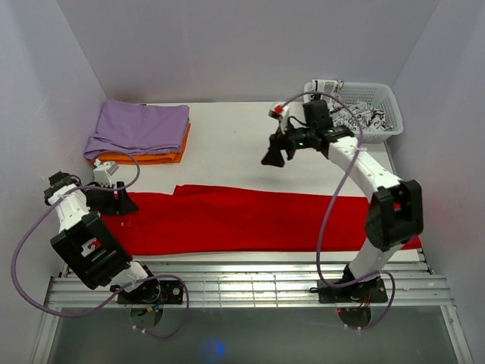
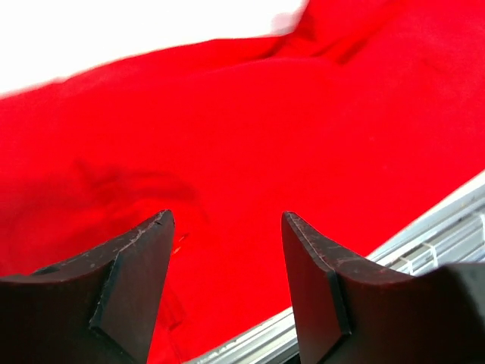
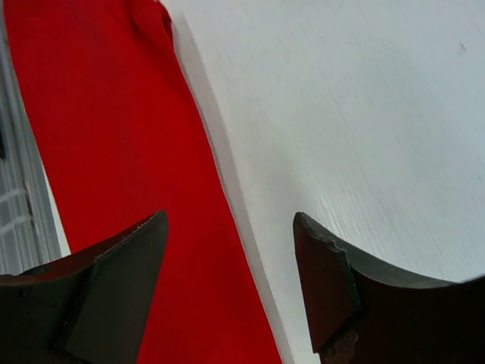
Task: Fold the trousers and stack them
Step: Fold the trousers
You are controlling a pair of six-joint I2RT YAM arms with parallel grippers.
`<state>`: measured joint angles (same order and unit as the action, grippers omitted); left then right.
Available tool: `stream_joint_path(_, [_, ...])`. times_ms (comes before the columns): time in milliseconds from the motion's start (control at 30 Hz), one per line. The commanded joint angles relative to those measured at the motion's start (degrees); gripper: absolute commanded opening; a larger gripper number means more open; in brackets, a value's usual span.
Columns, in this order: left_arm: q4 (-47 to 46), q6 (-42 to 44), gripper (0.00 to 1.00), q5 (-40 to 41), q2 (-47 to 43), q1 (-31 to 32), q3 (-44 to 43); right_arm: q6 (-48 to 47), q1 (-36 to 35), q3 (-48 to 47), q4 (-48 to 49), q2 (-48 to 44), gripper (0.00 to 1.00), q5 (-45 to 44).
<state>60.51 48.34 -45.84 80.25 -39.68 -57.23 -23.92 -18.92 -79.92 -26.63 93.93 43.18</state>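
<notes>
two pairs of jaws, both spread and empty: the left jaws hang low over the left end of the trousers (image 1: 250, 220), with red cloth showing between them in the left wrist view. the right jaws hover above bare table (image 1: 227, 144) just beyond the cloth's far edge.

the trousers lie flat as one long red band across the near part of the table, from beside the left arm (image 1: 79, 227) to the table's right side, close along the metal rail (image 1: 250, 280).

expect them to be light, soft and limp. they will likely sag and drag rather than hold a shape, and a pinch mid-span would probably bunch them. you'd do better to take a short end at its corners, catching every layer, and carry it over the other end.

the far edge runs nearly straight, with a small step toward the left. beyond it you have open table in the middle. the purple cloth (image 1: 140, 127) on the orange cloth (image 1: 170, 157) sits far left, and the white basket (image 1: 391, 106) with the patterned cloth (image 1: 364, 115) far right, both well apart from the trousers. mind the rail: a hem could snag there.
</notes>
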Motion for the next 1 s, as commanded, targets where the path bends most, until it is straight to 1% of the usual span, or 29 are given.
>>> stream_joint_path(0, [-2.3,-4.2,0.69,2.9,2.4,-2.0,1.2,21.0,-6.4,-7.2,19.1,9.0,0.73,1.6])
stream_joint_path(33, [-4.5,-4.3,0.69,3.7,2.9,-2.0,2.8,23.4,-9.1,-11.7,20.3,11.4,0.73,1.3])
stream_joint_path(67, [-5.6,-4.3,0.69,4.4,3.5,-1.8,3.5,28.4,-10.5,-14.4,21.0,16.9,0.73,1.4])
stream_joint_path(100, [-6.4,-4.3,0.69,5.2,5.3,-1.5,4.1,30.1,-11.6,-17.3,21.6,19.9,0.72,2.2])
stream_joint_path(133, [-7.2,-4.3,0.68,6.6,6.3,-1.1,4.7,32.1,-13.8,-22.7,22.1,22.8,0.71,2.4])
stream_joint_path(167, [-8.2,-4.1,0.67,7.3,8.4,-0.6,5.6,35.4,-14.8,-25.0,22.3,28.0,0.70,2.7])
stream_joint_path(233, [-10.7,-3.7,0.67,9.4,9.5,-0.2,6.8,37.5,-17.9,-27.4,25.9,32.8,0.69,2.7])
stream_joint_path(333, [-13.5,-3.3,0.67,10.9,10.4,0.1,9.1,40.3,-21.8,-28.2,33.4,35.7,0.71,1.6])
stream_joint_path(400, [-14.3,-3.2,0.67,11.6,10.6,0.1,9.9,42.1,-23.3,-29.2,36.0,38.5,0.72,0.3])
stream_joint_path(467, [-14.7,-3.1,0.67,11.7,10.8,0.1,10.4,42.4,-25.2,-33.1,36.7,41.9,0.72,-0.4])
stream_joint_path(600, [-15.2,-2.9,0.67,11.5,10.6,0.1,11.2,42.8,-27.9,-37.7,37.2,46.8,0.74,-1.7])
stream_joint_path(700, [-15.2,-2.8,0.67,11.2,10.8,0.1,11.6,42.4,-29.2,-37.8,38.8,48.0,0.75,-2.7])
stream_joint_path(967, [-15.5,-2.8,0.67,10.7,11.0,0.1,12.1,37.5,-31.2,-37.4,37.9,50.9,0.77,-6.2])
